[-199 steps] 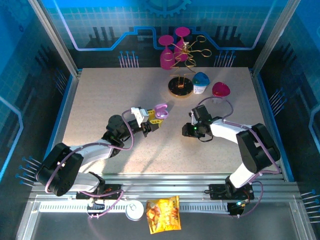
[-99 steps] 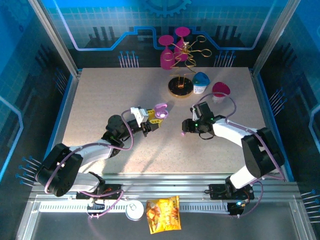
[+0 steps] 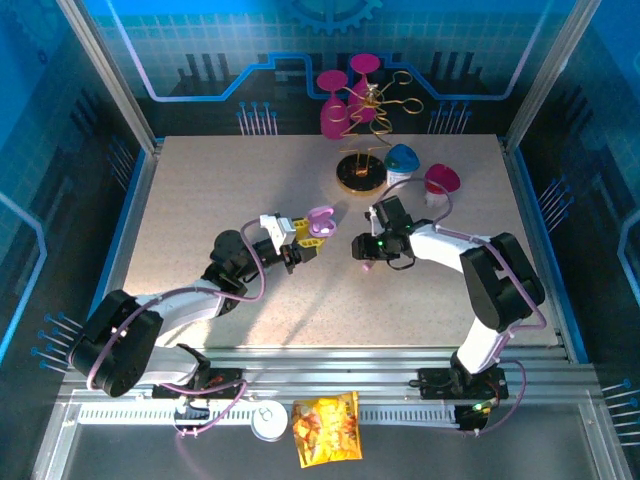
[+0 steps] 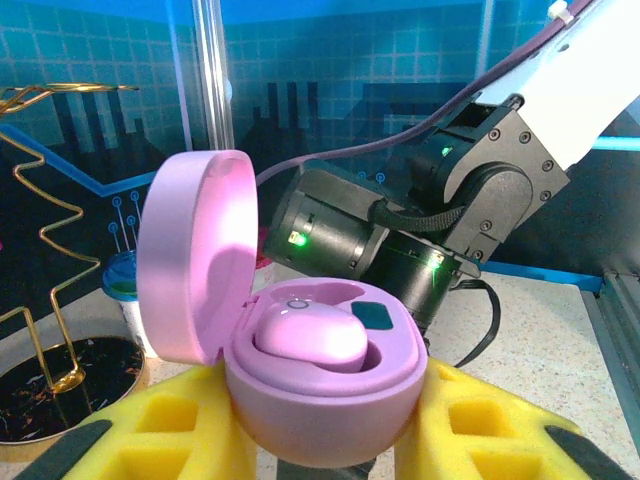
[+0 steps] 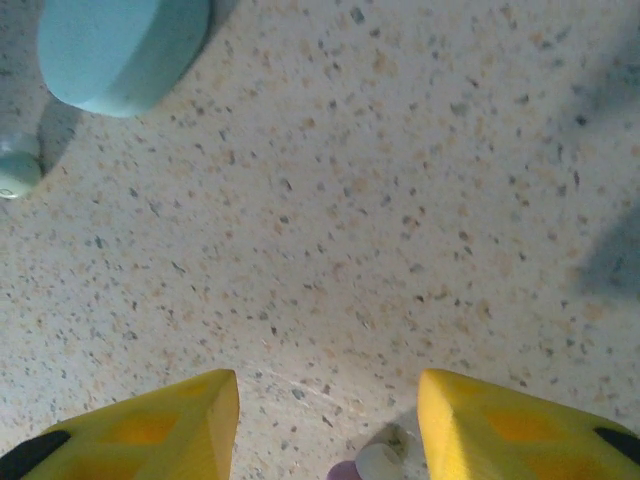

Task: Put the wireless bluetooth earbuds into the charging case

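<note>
The left fingers (image 4: 170, 425) clamp the lilac charging case (image 4: 320, 400), its lid open. One lilac earbud (image 4: 310, 335) already sits in its well, and the neighbouring well looks empty. The right fingers (image 5: 150, 425) stand parted over a second earbud (image 5: 372, 464) lying ungripped on the bench (image 5: 350, 200), so the task seems about half done.

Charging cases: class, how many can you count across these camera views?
2. The lilac case, lid open, sits in the left jaws. The pale blue case lies on the table, in the right wrist view. More may be hidden.
</note>
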